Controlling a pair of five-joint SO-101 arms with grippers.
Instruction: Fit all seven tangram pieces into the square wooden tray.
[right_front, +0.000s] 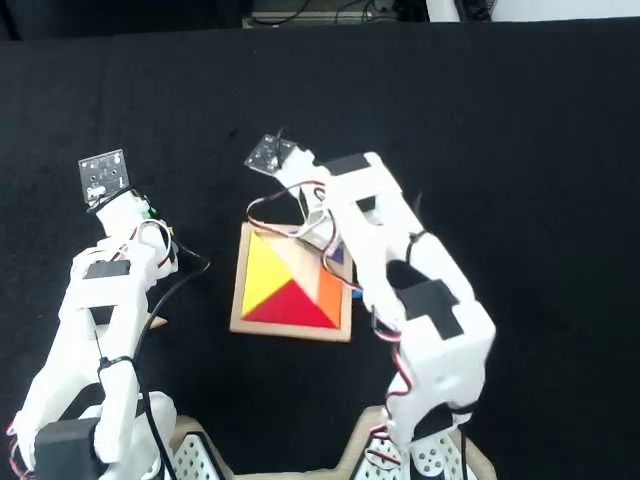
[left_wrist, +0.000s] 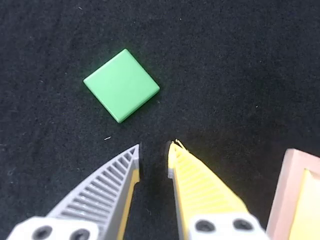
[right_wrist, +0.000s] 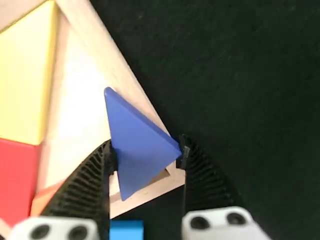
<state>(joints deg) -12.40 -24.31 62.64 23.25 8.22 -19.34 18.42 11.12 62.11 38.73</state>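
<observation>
The square wooden tray (right_front: 240, 300) lies mid-table holding a yellow triangle (right_front: 265, 270), a red triangle (right_front: 290, 305) and an orange piece (right_front: 328, 285). Over the tray's far right corner, my right gripper (right_wrist: 146, 150) is shut on a blue triangle (right_wrist: 135, 145), held tilted above the tray rim (right_wrist: 115, 65) and bare tray floor (right_wrist: 80, 125). A green square (left_wrist: 121, 85) lies flat on the black cloth just ahead of my left gripper (left_wrist: 154, 150), which is open by a narrow gap with nothing in it. The green square (right_front: 150, 210) sits left of the tray.
The table is covered by a black cloth. The tray's edge (left_wrist: 295, 185) and the yellow triangle (left_wrist: 307, 210) lie close beside the left gripper. A small tan shape (right_front: 157, 322) lies by the left arm. Both arm bases stand at the near edge.
</observation>
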